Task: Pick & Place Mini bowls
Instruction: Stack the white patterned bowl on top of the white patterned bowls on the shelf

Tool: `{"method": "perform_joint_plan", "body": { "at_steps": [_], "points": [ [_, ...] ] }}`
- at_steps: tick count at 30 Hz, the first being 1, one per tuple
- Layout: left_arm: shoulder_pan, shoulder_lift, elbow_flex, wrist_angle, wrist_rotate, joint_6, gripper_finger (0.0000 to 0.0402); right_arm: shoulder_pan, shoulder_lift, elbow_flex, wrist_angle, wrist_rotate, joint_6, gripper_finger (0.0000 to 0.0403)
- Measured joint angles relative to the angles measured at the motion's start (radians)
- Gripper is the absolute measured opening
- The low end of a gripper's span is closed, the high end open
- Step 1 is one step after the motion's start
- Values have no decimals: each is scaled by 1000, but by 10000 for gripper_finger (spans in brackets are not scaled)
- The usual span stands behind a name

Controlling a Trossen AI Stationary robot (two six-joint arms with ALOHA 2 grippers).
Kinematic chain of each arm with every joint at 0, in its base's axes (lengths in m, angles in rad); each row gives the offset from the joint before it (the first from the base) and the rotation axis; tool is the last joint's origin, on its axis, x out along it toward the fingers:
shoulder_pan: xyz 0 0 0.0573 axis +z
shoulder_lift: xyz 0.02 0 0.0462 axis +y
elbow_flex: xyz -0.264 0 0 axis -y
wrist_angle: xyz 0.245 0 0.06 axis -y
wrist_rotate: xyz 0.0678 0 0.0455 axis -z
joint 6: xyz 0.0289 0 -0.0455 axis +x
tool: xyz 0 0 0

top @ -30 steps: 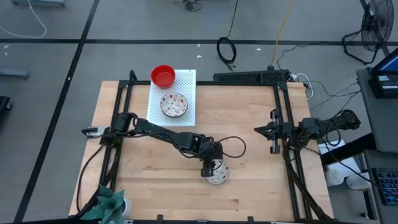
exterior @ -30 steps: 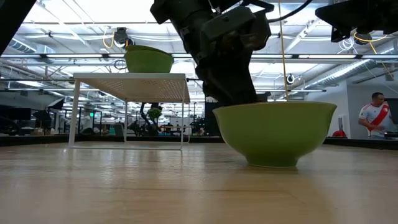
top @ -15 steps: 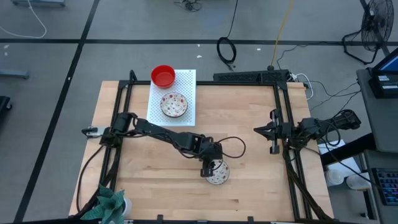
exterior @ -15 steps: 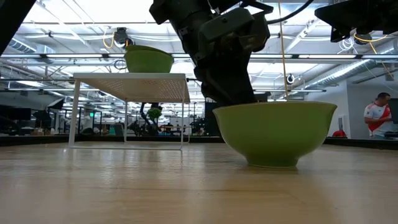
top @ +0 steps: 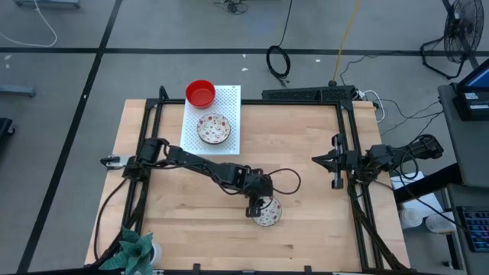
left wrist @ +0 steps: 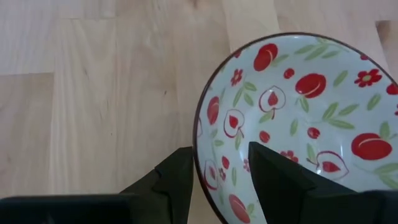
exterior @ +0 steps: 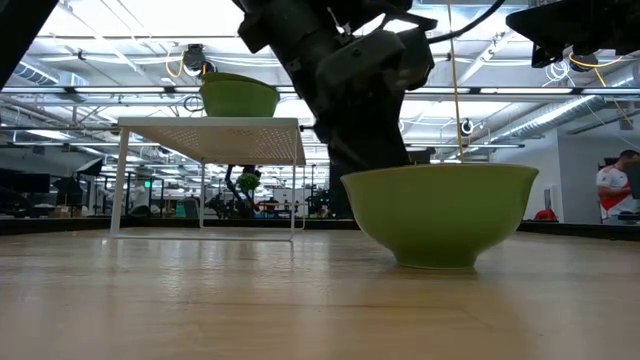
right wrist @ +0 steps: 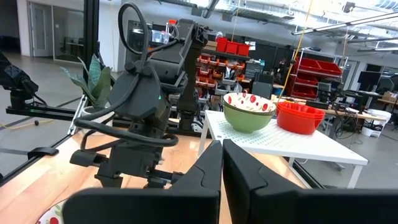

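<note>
Currently I have the left hand (left wrist: 214,180) part open around one rim of the patterned mini bowl (top: 267,212) on the worktop (top: 306,153), so a thin rim grip could tilt or slip on lifting; right hand (right wrist: 222,168) parked closed.

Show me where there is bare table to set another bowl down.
Bare wood spans between the white board and the right pincer, and along the near edge beside the plant. It is crowded mid-table, where the left pincer straddles the patterned bowl's rim.
</note>
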Motion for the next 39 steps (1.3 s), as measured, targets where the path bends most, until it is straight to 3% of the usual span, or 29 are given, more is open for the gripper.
{"method": "perform_joint_plan", "body": {
  "at_steps": [15,23,29,32,39],
  "points": [
    [0,0,-1,7,-10,37,152,0,0,0,0,0,0,0],
    [15,0,-2,7,-16,0,73,0,0,0,0,0,0,0],
    [40,-3,-27,18,53,-73,16,0,0,0,0,0,0,0],
    [44,-4,-30,16,64,-71,15,0,0,0,0,0,0,0],
    [42,1,-34,4,94,-86,55,0,0,0,0,0,-3,0]
  ]
}}
